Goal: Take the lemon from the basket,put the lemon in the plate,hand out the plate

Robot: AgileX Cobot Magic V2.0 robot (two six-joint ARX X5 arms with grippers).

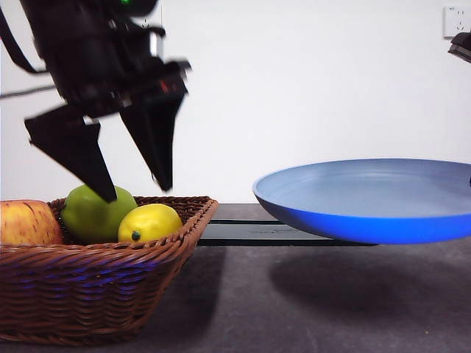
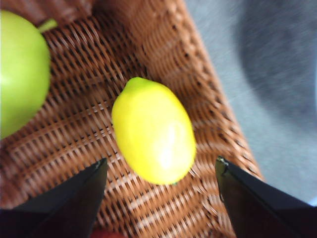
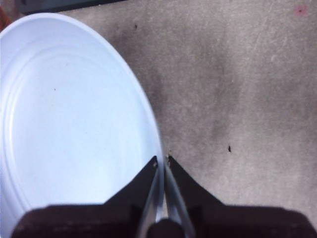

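The yellow lemon [image 1: 149, 222] lies in the brown wicker basket [image 1: 96, 294] at the left, beside a green fruit. My left gripper [image 1: 136, 193] hangs open just above the basket, over the lemon. In the left wrist view the lemon [image 2: 154, 131] lies on the basket's weave [image 2: 89, 124] between the two spread jaws, apart from both. My right gripper [image 3: 162, 161] is shut on the rim of the light-blue plate [image 3: 69, 124]. It holds the plate [image 1: 368, 198] level in the air above the table at the right. The plate is empty.
A round green fruit [image 1: 96, 213] and a red-yellow apple [image 1: 26, 223] lie in the basket left of the lemon. A flat black tray [image 1: 250, 232] lies on the grey table behind. The plate casts a shadow on the table [image 1: 353, 283].
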